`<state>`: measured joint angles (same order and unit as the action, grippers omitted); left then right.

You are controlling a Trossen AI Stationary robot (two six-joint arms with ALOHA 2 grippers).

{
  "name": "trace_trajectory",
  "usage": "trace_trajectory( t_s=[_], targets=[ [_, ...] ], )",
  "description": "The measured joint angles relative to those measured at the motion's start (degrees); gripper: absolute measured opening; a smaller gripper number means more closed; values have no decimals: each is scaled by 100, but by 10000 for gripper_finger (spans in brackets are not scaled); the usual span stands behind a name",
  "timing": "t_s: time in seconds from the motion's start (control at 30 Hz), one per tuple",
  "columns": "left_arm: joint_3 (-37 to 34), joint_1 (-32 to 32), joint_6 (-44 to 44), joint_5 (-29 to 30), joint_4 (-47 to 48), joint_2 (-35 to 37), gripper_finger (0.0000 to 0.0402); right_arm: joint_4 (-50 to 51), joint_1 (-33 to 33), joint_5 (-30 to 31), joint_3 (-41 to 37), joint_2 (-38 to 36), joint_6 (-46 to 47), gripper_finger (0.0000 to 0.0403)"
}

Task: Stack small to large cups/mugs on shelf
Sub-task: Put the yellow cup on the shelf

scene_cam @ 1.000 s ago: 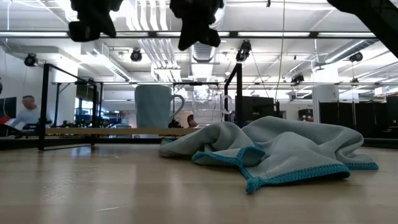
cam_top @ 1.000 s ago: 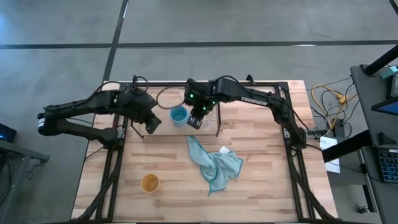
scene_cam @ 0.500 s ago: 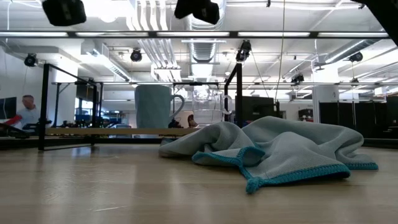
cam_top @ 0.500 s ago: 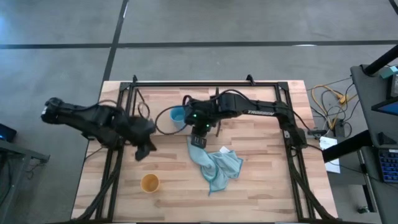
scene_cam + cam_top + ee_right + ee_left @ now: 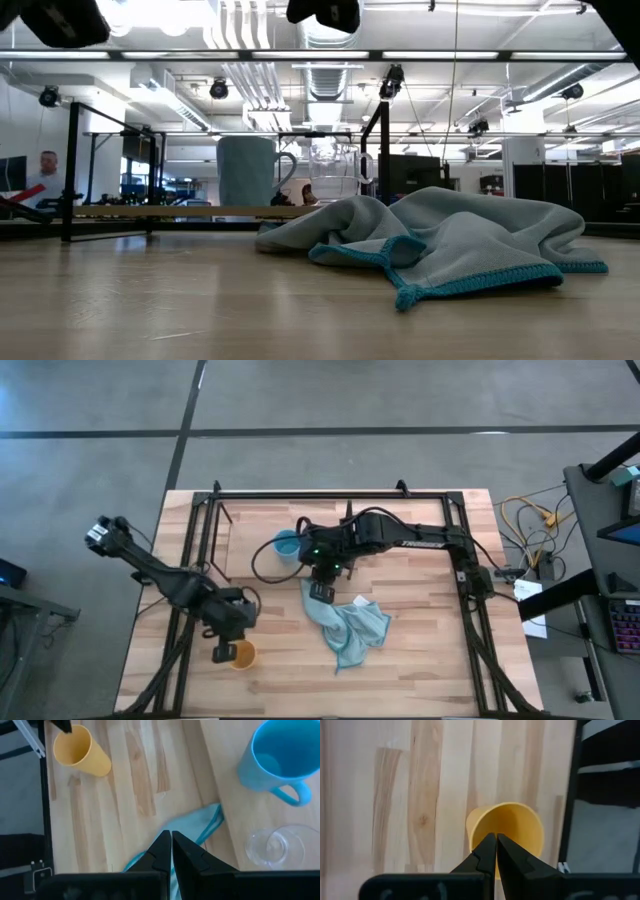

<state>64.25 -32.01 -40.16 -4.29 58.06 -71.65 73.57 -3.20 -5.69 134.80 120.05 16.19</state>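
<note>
A yellow-orange cup point(image 5: 242, 656) stands upright on the tabletop near the front left; it also shows in the left wrist view point(image 5: 512, 827). My left gripper point(image 5: 221, 652) is shut and hovers over the cup's rim, high above the table point(image 5: 60, 20). A light blue mug point(image 5: 287, 545) and a clear glass cup point(image 5: 274, 845) stand on their bases on the shelf board point(image 5: 245, 535). My right gripper point(image 5: 320, 591) is shut and empty, high above the cloth's far corner, just in front of the shelf.
A crumpled teal cloth point(image 5: 345, 622) lies on the tabletop in front of the shelf, right of centre, and shows large in the low view point(image 5: 440, 245). The shelf's black frame and upright rod point(image 5: 382, 160) stand at the back. A person point(image 5: 45, 178) shows far behind the table.
My left gripper has swung from beside the shelf toward the table's near edge and now hangs over the yellow cup. My right gripper has drawn back from the shelf toward the near edge and risen, ending over the cloth. The mug, glass and cloth have stayed put.
</note>
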Motion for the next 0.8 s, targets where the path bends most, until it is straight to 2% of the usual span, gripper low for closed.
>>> trace_trajectory(
  t_s=[0.3, 0.63, 0.8],
  targets=[
    [-4, 10, 23, -74, -2, -461, 11, 274, -105, 37, 0, -211, 30, 8],
    [-25, 26, -2, 34, -8, -498, 109, 266, -118, 129, 0, -378, 30, 9],
    [-174, 15, -2, -2, -6, -669, 128, 343, -134, 129, 0, -387, 42, 8]
  ],
)
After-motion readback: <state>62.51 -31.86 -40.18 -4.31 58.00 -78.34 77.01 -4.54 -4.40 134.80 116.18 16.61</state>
